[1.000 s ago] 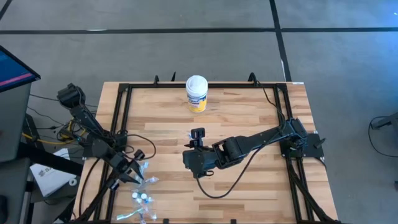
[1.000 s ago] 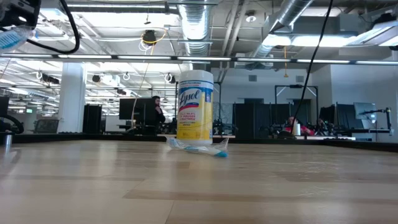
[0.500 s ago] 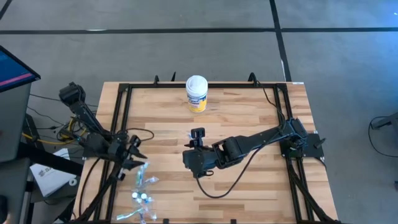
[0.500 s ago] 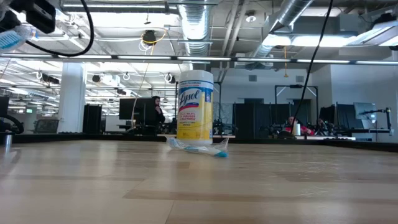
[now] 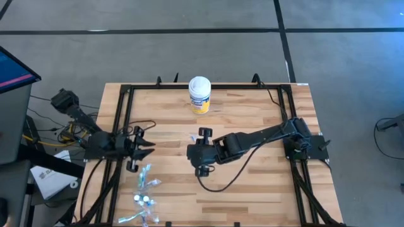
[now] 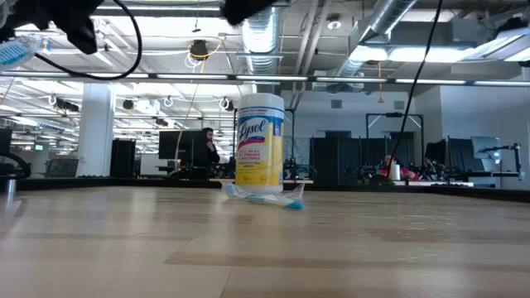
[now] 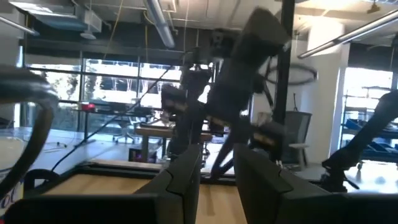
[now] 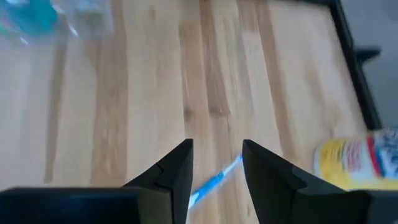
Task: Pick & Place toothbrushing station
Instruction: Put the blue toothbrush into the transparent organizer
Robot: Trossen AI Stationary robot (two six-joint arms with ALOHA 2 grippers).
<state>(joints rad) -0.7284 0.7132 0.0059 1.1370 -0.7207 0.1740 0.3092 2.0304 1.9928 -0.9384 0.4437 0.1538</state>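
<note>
Since the counter point(image 5: 252, 183) is mostly bare besides the wipes canister point(image 5: 199, 94), I'd guess the right tool point(image 8: 216, 146), open and empty, wants lowering straight over the blue toothbrush point(image 8: 214, 180) lying just beneath it, fingers crossing the handle. The left tool point(image 7: 217, 155) hangs open beside the wrapped toothbrush pile point(image 5: 145, 189).

One wipes canister point(image 5: 199, 94) is seen standing on one wooden table point(image 5: 252, 120). One loose toothbrush point(image 5: 193, 137) is seen lying apart on the boards, and one heap of wrapped items point(image 5: 144, 192) at the table's edge, whose pieces cannot be counted. Two arms are counted, each with one gripper: the left gripper point(image 5: 146, 148) and the right gripper point(image 5: 202, 151).
</note>
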